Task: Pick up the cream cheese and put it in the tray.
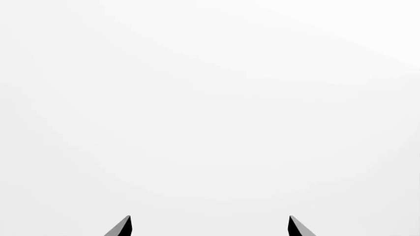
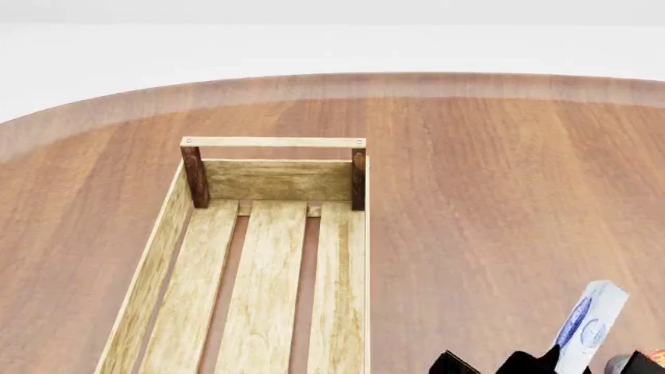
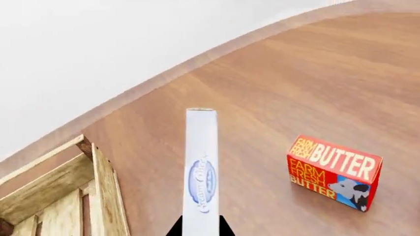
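Standing on edge between the dark fingers of the right gripper, the cream cheese is pinched at its lower end, its narrow side and blue oval logo facing the wrist camera. From the head view the same box rises tilted at the near right corner of the scene, white and pale blue, with the gripper clamped on its base. It is lifted clear of the wooden bench.

To the left of it lies the tray, a long crate of pale slats with dark brown corner posts and a rail handle across its far end. The slatted floor of the tray shows bare wood. The cream cheese sits well outside the tray, off its right wall, with a strip of open bench between them.

A red and orange butter box stands on the bench apart from the cream cheese, seen clearly in the right wrist view, with just a corner of it in the head view.

The left gripper shows just two dark fingertips set wide apart against a plain white background, with nothing between them, so it is spread and holding nothing.
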Controlling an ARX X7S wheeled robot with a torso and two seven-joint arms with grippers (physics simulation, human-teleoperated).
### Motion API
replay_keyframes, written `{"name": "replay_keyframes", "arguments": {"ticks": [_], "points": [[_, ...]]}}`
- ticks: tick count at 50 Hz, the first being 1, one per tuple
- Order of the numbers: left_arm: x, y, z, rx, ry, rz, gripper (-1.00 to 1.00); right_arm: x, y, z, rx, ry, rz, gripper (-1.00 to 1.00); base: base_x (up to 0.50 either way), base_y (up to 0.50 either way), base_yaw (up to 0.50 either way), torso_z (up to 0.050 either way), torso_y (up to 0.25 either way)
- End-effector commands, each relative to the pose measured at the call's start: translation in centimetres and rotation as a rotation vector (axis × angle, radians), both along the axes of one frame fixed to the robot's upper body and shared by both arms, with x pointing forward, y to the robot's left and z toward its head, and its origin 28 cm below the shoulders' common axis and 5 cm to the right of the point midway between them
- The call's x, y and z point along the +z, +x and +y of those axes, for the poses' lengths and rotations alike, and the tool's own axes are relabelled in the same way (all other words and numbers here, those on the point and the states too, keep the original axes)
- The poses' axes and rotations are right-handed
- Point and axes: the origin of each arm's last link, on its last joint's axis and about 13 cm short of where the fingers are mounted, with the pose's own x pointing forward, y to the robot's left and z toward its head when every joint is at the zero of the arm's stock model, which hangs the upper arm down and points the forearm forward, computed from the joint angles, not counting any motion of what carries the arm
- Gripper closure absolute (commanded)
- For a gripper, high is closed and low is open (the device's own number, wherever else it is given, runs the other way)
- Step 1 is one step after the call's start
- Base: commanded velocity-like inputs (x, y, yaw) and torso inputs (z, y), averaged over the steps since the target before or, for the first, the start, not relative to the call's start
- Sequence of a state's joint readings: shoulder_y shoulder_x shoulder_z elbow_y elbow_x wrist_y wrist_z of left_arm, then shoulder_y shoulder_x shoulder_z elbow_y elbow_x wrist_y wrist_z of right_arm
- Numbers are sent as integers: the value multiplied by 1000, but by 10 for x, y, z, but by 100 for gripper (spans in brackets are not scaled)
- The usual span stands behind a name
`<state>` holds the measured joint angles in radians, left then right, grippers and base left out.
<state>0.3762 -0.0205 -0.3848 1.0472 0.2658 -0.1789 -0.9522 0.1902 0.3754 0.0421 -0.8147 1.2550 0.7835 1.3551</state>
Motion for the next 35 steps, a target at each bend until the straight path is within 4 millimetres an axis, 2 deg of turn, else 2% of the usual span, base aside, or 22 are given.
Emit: {"name": "replay_keyframes", "arguments": {"ticks": [1, 17, 28, 35], "points": [[3, 0, 1, -10, 11, -16, -100, 7, 28, -3, 36, -52, 1, 100, 0, 0, 0, 0, 0], [2, -2, 2, -7, 13, -19, -100, 35, 56, 6, 171, -267, -14, 100, 0, 0, 0, 0, 0], [2, -2, 1, -7, 14, -18, -100, 57, 79, 11, 285, -333, -48, 100, 0, 0, 0, 0, 1], [2, -1, 1, -8, 14, -15, -100, 57, 91, 20, 406, -411, -27, 100, 0, 0, 0, 0, 0]]}}
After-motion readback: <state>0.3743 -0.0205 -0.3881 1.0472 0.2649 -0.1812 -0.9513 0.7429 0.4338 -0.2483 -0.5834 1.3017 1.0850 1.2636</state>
